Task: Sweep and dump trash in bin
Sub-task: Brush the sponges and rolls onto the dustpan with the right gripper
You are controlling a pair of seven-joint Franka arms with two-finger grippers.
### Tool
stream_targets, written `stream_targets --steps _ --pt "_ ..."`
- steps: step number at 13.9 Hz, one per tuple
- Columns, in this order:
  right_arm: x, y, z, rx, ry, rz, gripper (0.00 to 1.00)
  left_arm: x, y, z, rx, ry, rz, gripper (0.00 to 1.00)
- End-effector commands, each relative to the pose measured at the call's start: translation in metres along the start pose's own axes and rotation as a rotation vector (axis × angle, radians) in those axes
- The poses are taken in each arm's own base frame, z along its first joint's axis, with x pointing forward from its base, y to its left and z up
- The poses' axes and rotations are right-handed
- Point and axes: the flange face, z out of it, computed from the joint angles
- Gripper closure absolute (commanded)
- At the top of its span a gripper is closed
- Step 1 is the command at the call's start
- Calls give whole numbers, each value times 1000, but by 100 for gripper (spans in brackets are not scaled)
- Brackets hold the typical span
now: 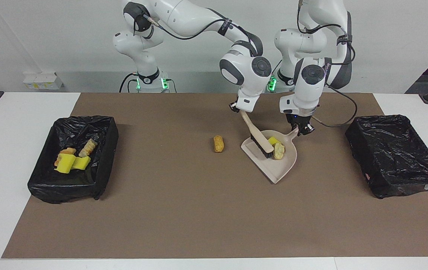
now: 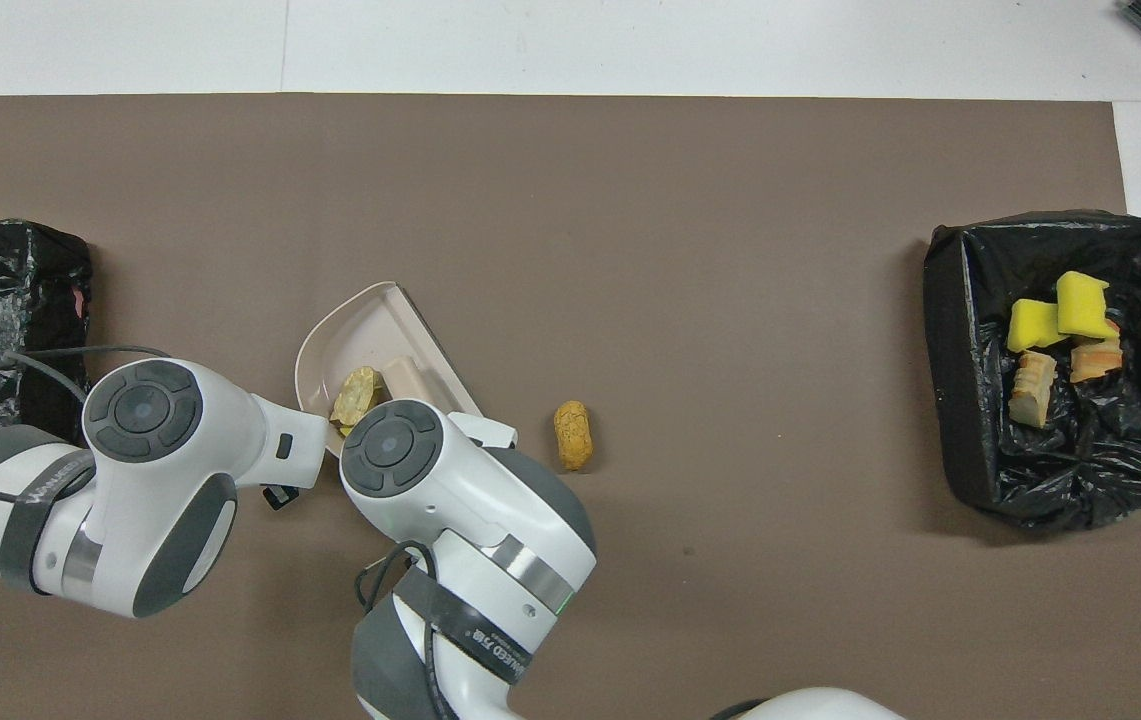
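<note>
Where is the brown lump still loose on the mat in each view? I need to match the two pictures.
Facing view: the loose brown lump lies mid-mat, beside the dustpan, toward the right arm's end.
Overhead view: the same lump shows just below centre, beside the dustpan and the right arm's wrist.
Shared landmark: the dustpan.

Brown mat covers most of white table. Second black-lined bin, nothing visible inside, sits at mat's edge toward left arm's end. White boxes sit off the table, by right arm's end.
</note>
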Motion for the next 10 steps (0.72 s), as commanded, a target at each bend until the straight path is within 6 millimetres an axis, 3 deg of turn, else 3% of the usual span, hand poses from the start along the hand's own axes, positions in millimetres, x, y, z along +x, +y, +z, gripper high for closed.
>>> stream_targets --steps 1,5,8,10 --pt "5 45 -15 31 -26 119 100 2 1 1 4 9 53 100" --pt "0 112 -28 24 -66 299 100 6 7 -1 7 2 271 100" --pt "-25 153 -47 -9 -110 428 100 9 17 -2 -12 -23 356 100" --pt "-45 167 -41 -48 -166 476 100 13 23 -5 -8 -24 373 100"
